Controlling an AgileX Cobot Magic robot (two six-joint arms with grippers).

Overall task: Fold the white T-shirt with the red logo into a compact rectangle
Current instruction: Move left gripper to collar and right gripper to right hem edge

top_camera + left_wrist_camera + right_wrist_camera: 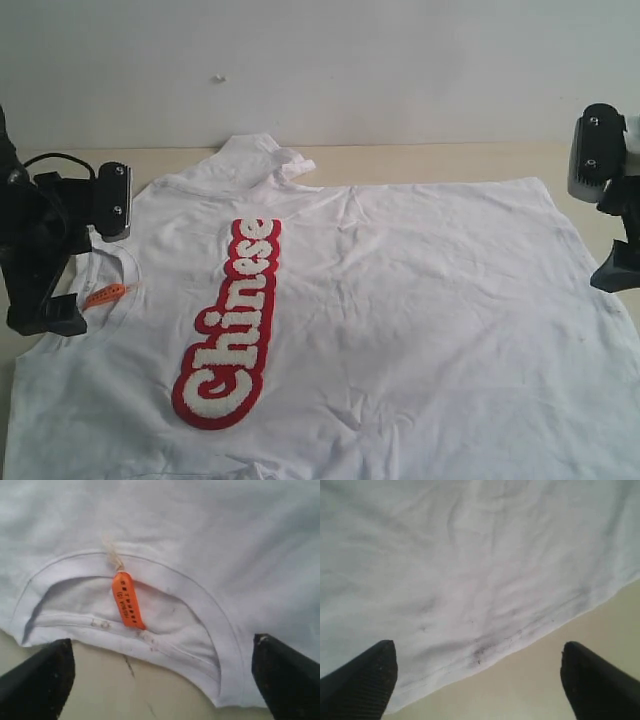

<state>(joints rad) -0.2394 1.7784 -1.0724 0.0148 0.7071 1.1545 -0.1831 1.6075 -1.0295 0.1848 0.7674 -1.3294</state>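
Left wrist view: left gripper [161, 641] wide over collar [210, 611]; right gripper [477, 643] wide at hem [520, 636]; white T-shirt [200, 535] seems limp, I would pinch edges.

Matte black on the left arm [35, 250] by the desk's left edge, angular and blocky, with a thin black cable [52, 160] looping off its top. Capped with a dark grey rounded block [113, 200] bearing two small silver screws. Matching grey housing [597, 150] with two screws on the right arm [620, 255] at the desk's right edge, black wedge beneath. Black, tapering fingers [37, 680] on the left gripper [162, 640]; fine cross-hatched grip texture on the right gripper [479, 644], inner pads [362, 680].
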